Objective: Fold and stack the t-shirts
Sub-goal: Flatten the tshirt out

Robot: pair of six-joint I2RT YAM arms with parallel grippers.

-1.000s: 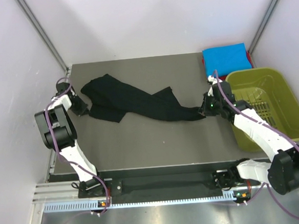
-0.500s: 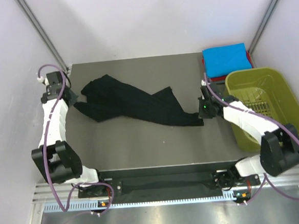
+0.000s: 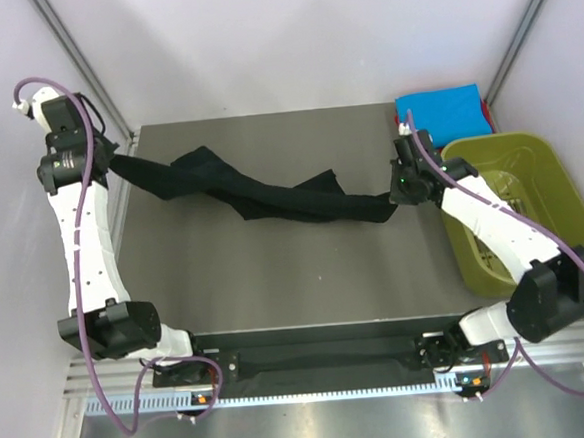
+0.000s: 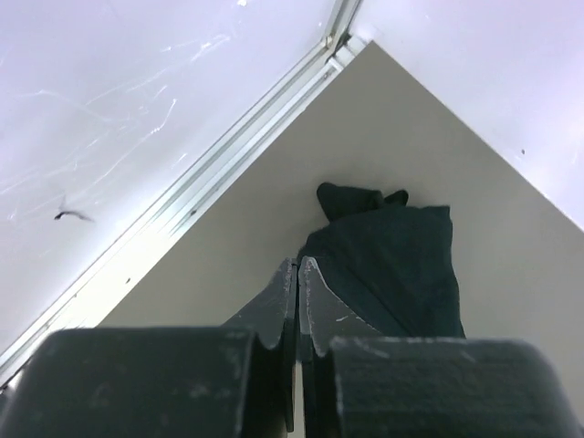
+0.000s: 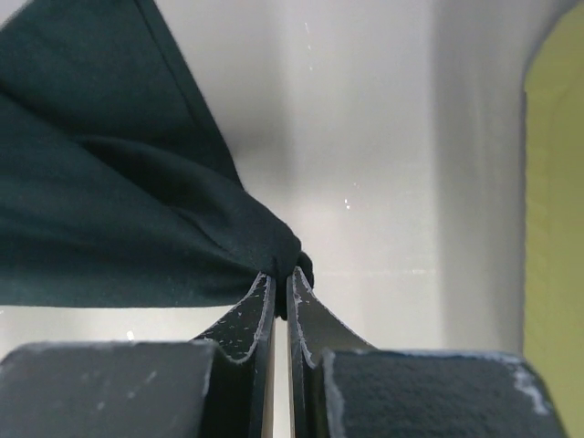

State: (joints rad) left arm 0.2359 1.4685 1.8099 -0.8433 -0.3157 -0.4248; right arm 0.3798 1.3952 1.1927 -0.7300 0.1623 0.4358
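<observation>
My left gripper (image 3: 110,159) and right gripper (image 3: 399,195), both pinched shut on the black shirt (image 3: 260,193), stretch it limp, light and ropy across the table's (image 3: 276,280) far half.

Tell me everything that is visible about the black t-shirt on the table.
The black t-shirt is soft, dark cloth, unfolded and pulled into a long, twisted band across the grey table. The left gripper pinches its left end at the table's left edge; the right gripper is shut on its right end, where the fabric bunches between the fingers. The middle lies wrinkled on the table. No print shows. It lies apart from the blue folded shirt.
</observation>
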